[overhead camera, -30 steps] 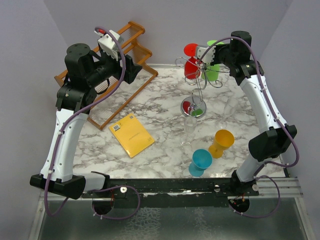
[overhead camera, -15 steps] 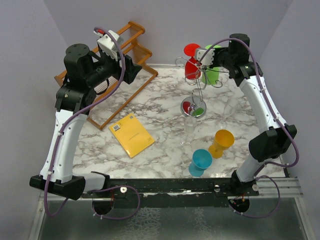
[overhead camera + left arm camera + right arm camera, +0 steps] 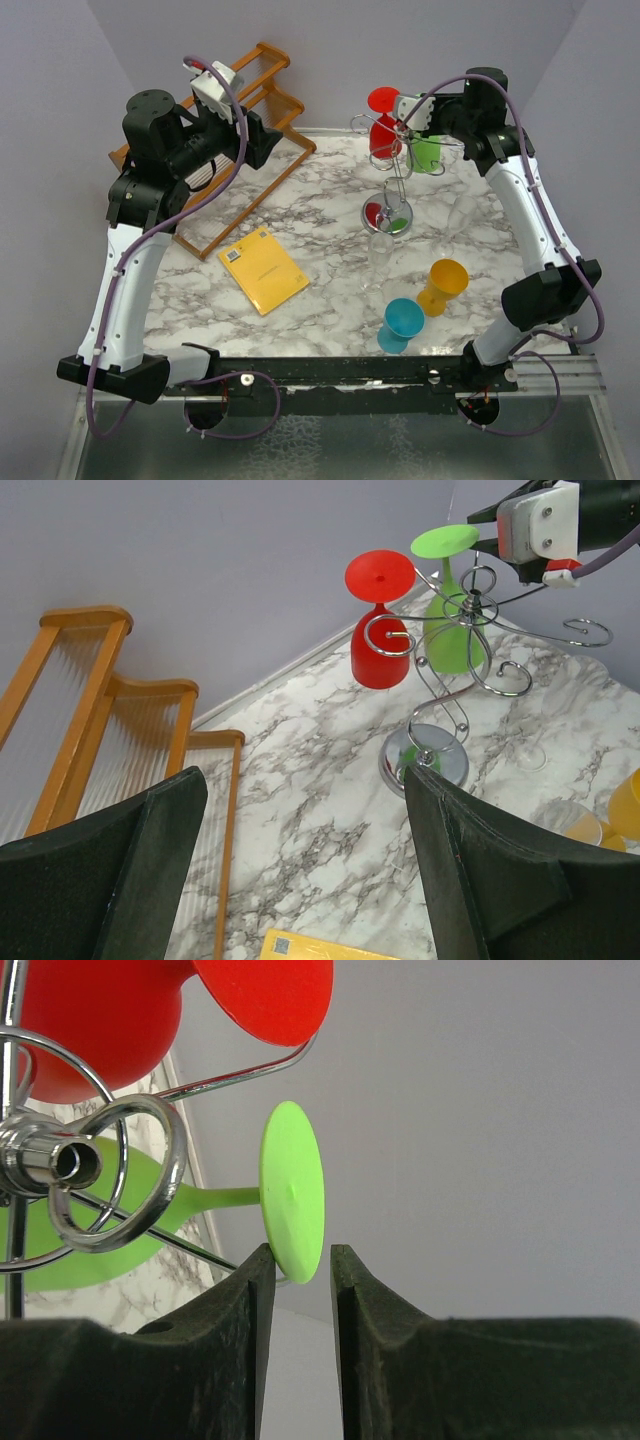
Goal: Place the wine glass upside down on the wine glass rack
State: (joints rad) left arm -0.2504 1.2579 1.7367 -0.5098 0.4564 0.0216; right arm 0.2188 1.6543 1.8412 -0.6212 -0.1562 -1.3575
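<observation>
**Desk:** What am I looking at?

**Me:** A white marble table [image 3: 300, 215] with plain lilac-grey walls on three sides. My right hand [image 3: 300, 1252] is up at the 1 o'clock corner with its jaws only a little apart. The foot of the green wine glass [image 3: 292, 1200] dips between them. One finger [image 3: 240, 1340] seems to touch the disc's rim and the other is clear of it. I wouldn't call that a grip.

**Desk:** So where is the glass?

**Me:** It hangs bowl-down on the wine glass rack [image 3: 426, 765], its stem caught in the wire arms. The red glass [image 3: 380, 650] hangs the same way just beside it. I judge the placing done and this the let-go.

**Desk:** Next move?

**Me:** I'd widen the jaws a touch, then draw the hand back level toward the wall, so nothing drags the foot off its arm.

**Desk:** Anything in the way?

**Me:** In my wrist view the red foot is at 11 o'clock, just above the green one. The rack's top ring is at 9 o'clock. Lifting or swinging inward could clip either, and I suspect the rack would rock easily.

**Desk:** And the other arm?

**Me:** My left hand [image 3: 305, 810] is wide open and empty. It's raised near the wooden rack [image 3: 250, 120] at 10 o'clock, well apart from all this.

**Desk:** The rest of the table?

**Me:** There's a tall clear glass [image 3: 381, 258] near the centre. An orange goblet [image 3: 443, 285] and a teal goblet [image 3: 402, 322] stand at 5 o'clock. A yellow booklet [image 3: 264, 270] lies at 7 o'clock. All of them sit low and away from the hand.
</observation>
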